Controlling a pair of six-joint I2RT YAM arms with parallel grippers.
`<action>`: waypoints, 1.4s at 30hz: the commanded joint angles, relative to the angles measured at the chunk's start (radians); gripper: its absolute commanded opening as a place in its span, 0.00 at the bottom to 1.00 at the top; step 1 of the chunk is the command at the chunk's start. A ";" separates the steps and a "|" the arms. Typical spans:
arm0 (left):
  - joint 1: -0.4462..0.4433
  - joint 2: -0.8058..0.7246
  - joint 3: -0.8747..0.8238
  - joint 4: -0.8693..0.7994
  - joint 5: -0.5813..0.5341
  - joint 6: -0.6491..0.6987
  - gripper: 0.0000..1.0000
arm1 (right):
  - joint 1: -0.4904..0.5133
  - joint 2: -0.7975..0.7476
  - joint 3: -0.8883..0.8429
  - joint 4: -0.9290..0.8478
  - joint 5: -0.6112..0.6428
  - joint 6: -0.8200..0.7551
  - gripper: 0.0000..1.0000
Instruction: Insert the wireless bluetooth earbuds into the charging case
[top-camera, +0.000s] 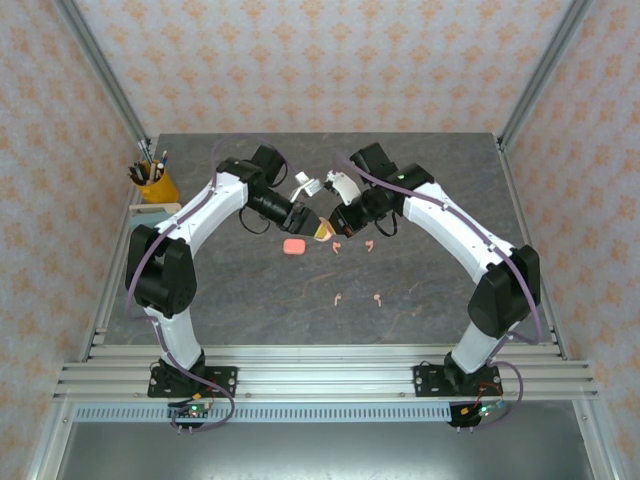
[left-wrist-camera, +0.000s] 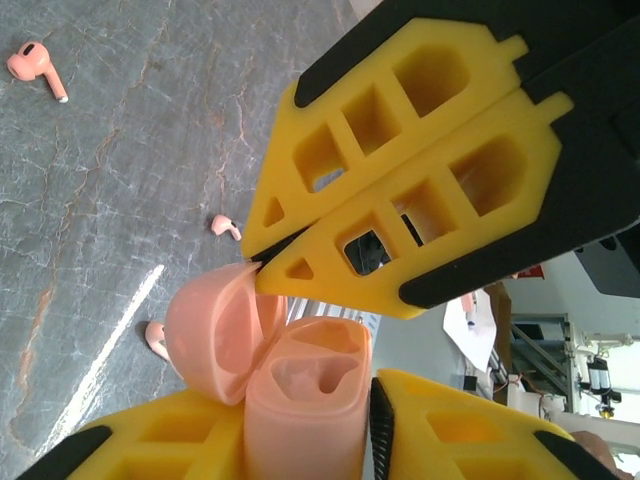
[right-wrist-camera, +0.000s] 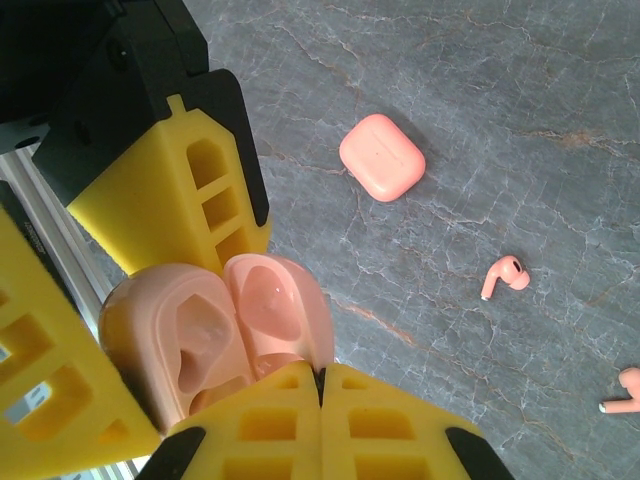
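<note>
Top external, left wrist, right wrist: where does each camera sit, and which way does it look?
Top external: above and behind the bases, looking down on the table; left arm and right arm show.
Left wrist: on the left arm, looking along the left gripper at the open case it holds.
Right wrist: on the right arm, looking along the shut right gripper at that case's lid.
Shared: both wrist views show the open case, the other gripper and earbuds on the table.
</note>
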 joint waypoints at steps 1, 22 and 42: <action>-0.005 0.005 0.016 0.014 0.016 -0.005 0.32 | 0.006 -0.027 -0.009 -0.014 0.015 -0.017 0.00; -0.004 -0.079 -0.122 0.115 -0.078 -0.025 0.00 | -0.044 -0.077 0.032 0.033 0.096 0.117 0.39; -0.021 -0.498 -0.780 1.124 -0.946 -0.299 0.00 | -0.085 -0.285 -0.352 0.227 0.284 0.722 0.58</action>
